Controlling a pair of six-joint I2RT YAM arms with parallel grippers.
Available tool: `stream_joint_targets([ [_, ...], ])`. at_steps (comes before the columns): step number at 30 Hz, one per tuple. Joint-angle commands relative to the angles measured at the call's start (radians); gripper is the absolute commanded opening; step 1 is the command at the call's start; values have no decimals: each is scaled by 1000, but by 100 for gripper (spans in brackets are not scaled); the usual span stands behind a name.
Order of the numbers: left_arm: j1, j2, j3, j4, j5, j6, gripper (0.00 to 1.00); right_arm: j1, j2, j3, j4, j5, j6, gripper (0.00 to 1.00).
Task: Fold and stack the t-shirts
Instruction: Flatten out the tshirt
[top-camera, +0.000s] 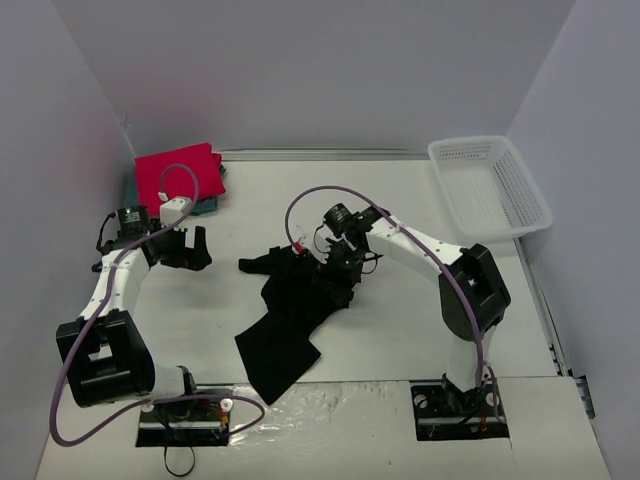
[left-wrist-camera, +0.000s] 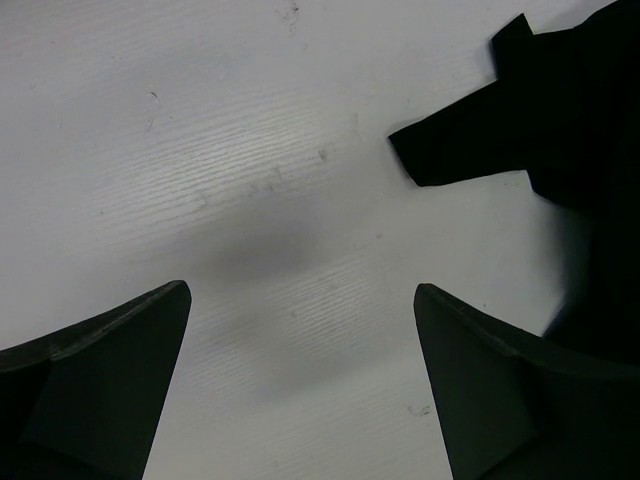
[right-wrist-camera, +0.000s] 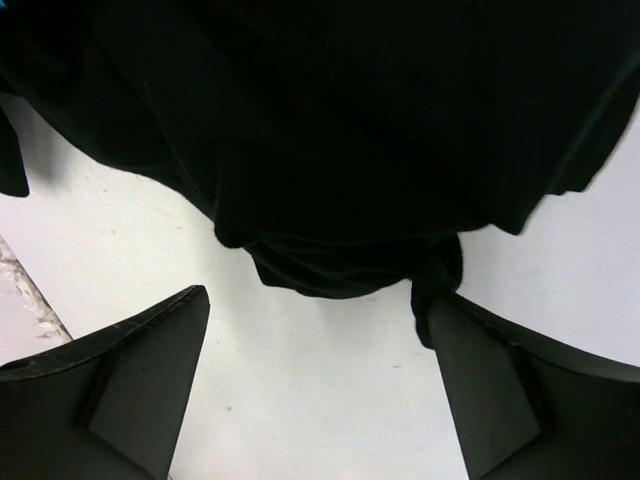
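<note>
Black t-shirt (top-camera: 290, 320) lies crumpled at the middle of the table (top-camera: 400, 340): limp, light, matte cloth that should sag and bunch, best pinched at a hem corner or sleeve edge. Right gripper (top-camera: 338, 270) hovers at its bunched upper edge, jaws wide, holding nothing. Left gripper (top-camera: 190, 248), equally wide and empty, hangs over ribbed white surface beside a sleeve.

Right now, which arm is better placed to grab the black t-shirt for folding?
Right. The right gripper hangs at the edge of the crumpled black t-shirt, jaws open. The left gripper, jaws open, faces bare table, only a sleeve nearby.
</note>
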Motion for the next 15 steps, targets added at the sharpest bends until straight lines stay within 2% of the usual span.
stream_joint_targets([
  [1, -4, -3, 57, -20, 31, 17, 94, -9, 16, -23, -72, -31, 0, 84],
  [8, -6, 0, 57, -21, 37, 16, 94, -17, 66, -46, -69, -56, -15, 76],
  [14, -12, 21, 66, -26, 40, 14, 94, -29, 111, -39, -69, -54, -24, 25],
  [15, -21, 26, 71, -24, 40, 14, 94, -30, 115, -33, -67, -54, -26, 10],
])
